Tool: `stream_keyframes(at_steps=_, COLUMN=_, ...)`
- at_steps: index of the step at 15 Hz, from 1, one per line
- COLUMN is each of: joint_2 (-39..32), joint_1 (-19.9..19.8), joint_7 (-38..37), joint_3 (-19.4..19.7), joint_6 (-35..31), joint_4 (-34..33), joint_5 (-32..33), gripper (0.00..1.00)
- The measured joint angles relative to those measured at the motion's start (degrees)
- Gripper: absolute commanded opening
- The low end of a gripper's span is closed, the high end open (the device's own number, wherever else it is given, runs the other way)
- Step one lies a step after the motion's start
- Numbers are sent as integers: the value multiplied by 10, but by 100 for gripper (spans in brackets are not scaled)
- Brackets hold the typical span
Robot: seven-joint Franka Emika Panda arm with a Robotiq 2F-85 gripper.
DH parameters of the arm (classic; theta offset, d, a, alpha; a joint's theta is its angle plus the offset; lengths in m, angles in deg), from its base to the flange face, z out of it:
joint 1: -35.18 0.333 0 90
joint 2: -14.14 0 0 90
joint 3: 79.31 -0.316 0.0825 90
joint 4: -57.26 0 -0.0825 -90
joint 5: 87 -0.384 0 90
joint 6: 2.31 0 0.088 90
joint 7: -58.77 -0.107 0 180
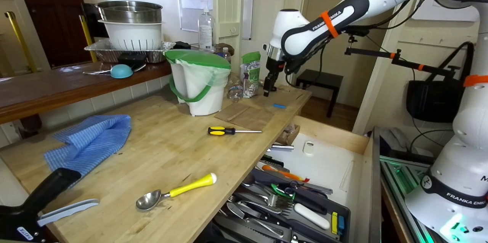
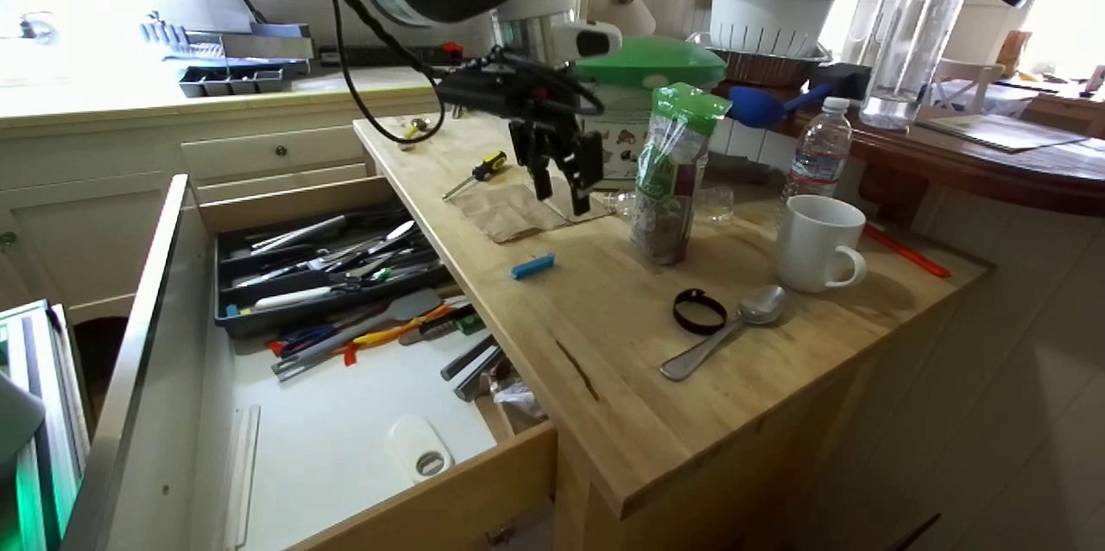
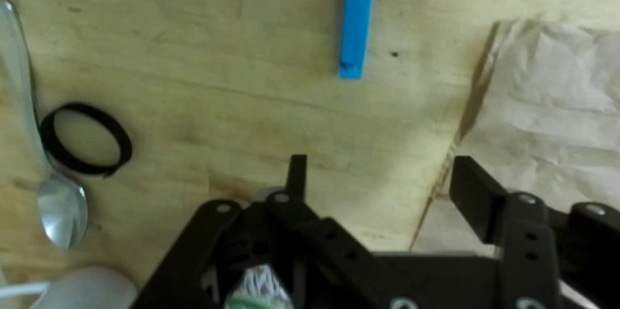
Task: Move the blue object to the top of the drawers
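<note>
Wrist view: the block (image 3: 357,21) is a bright, even blue, long and narrow, with straight sides and a squared end marked by a small dark spot. Its opposite end meets the border of the frame. It lies on the bench (image 3: 271,120) between the ring (image 3: 126,148) and the paper (image 3: 552,96), touching neither. The spoon (image 3: 63,212) lies just beside the ring. The jaws are spread, mostly bare wood showing between their tips, and grip nothing.

In an exterior view the block is a small, slim bar, set aslant near the long edge of the bench above the open drawer (image 2: 328,439). The jaws hang over the bench, parted and away from the block. The bag (image 2: 669,180) stands farther in from that edge. The mug (image 2: 816,244) stands towards the back corner of the short edge, the bottle (image 2: 816,162) near it.

In an exterior view the block shows as a thin blue strip near the drawer edge, beyond the screwdriver (image 1: 234,131), towards the far corner of the bench. The pail (image 1: 196,83) stands by the back edge, and the cloth (image 1: 91,140) lies near it. The jaws are above the bench; their gap cannot be judged from here.
</note>
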Motion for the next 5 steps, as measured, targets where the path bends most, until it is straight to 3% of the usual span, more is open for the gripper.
stream_keyframes(at_steps=4, joint_2=107, joint_1=89, joint_7=146, joint_3=82, joint_6=-21, joint_4=42, joint_5=-133, gripper=100)
stream_keyframes(at_steps=5, joint_2=125, joint_1=115, joint_7=155, joint_3=108, joint_6=-19, joint_4=49, joint_5=-140, gripper=100)
